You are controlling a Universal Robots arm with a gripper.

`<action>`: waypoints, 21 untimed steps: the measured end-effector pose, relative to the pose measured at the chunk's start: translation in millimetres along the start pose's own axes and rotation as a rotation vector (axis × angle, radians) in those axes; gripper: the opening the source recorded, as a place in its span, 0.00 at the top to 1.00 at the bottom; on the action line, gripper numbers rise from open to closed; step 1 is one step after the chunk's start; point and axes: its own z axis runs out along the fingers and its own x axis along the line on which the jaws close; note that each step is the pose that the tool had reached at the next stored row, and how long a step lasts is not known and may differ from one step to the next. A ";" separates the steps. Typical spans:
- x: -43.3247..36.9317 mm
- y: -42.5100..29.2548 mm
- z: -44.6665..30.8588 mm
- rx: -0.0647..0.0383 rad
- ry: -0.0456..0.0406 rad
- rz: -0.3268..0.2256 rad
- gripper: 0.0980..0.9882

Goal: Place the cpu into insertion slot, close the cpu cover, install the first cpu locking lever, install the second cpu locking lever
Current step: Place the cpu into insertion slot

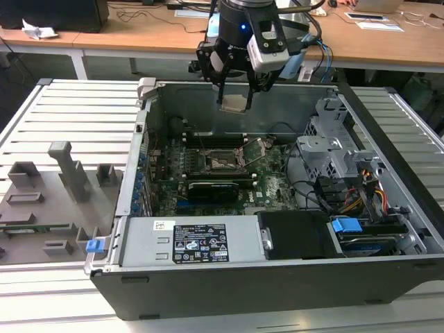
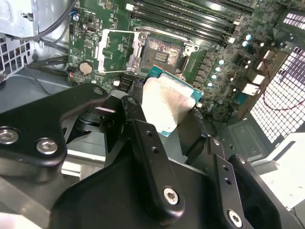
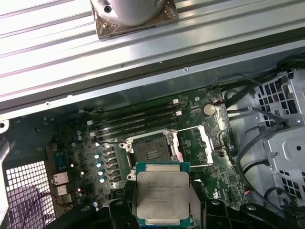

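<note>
My gripper (image 1: 234, 91) hangs over the back of the open computer case, shut on the cpu (image 1: 234, 104), a small flat silver-grey chip held well above the green board. Both wrist views show the cpu (image 2: 167, 102) (image 3: 163, 193) clamped between the black fingers (image 2: 143, 138), its metal top in sight. Below it lies the insertion slot (image 1: 220, 161) (image 2: 162, 55) (image 3: 149, 150), a bare square socket with its dark pin field uncovered. The cpu cover (image 2: 114, 50) (image 3: 193, 143), a thin silver frame, is swung open beside the socket.
A black graphics card (image 1: 215, 189) lies in front of the socket, with long memory slots (image 3: 138, 121) behind it. A grey power supply (image 1: 180, 239) fills the case front. A metal drive cage (image 1: 333, 149) and cables stand at the exterior view's right. Grey fixtures (image 1: 48, 201) sit outside at the left.
</note>
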 end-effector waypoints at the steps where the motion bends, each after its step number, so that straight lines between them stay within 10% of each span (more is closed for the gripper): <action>1: 0.0 0.0 0.0 0.000 -0.0004 0.004 0.51; 21: 0.0 0.0 0.0 -0.001 -0.0068 0.077 0.51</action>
